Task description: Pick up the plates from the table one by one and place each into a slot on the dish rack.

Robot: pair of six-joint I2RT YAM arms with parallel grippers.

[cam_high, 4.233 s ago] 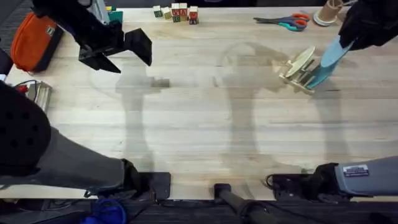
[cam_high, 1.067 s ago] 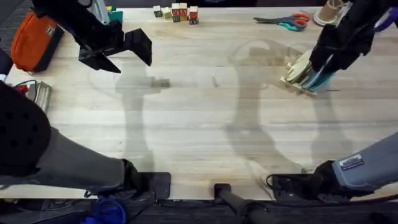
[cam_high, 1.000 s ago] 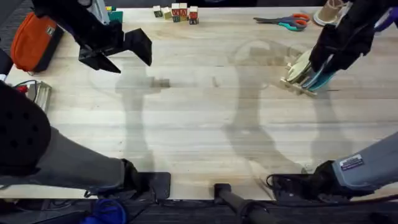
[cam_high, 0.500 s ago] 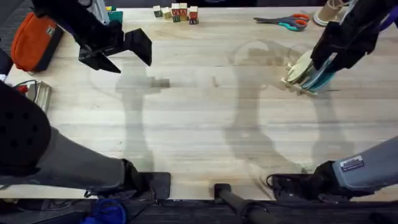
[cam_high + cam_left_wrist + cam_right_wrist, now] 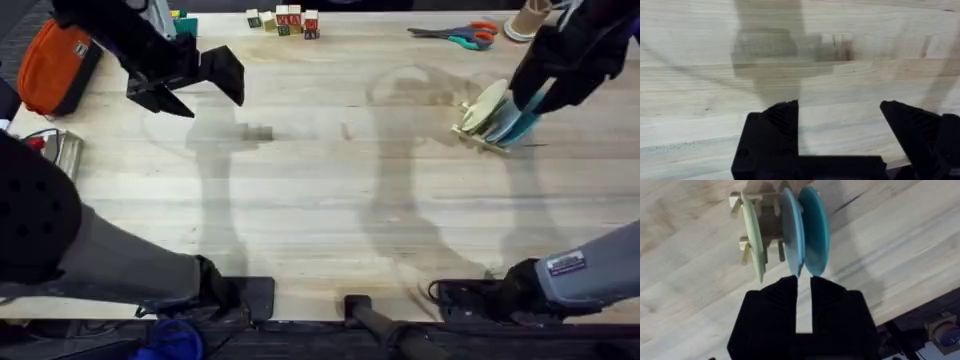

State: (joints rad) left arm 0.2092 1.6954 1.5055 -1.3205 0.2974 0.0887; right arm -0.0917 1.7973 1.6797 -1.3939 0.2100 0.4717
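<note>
Plates stand on edge in the dish rack [image 5: 771,227] near the tabletop's [image 5: 320,190] far right corner: cream plate [image 5: 754,236], light blue plate [image 5: 791,230], teal plate [image 5: 814,231]. Right gripper [image 5: 803,287] hovers just above, fingers slightly parted, empty; left gripper [image 5: 840,127] spread wide over bare wood

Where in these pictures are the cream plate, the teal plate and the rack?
cream plate [image 5: 754,240], right wrist view, its edge.
teal plate [image 5: 816,227], right wrist view, its face.
rack [image 5: 771,222], right wrist view, a wooden peg.
</note>
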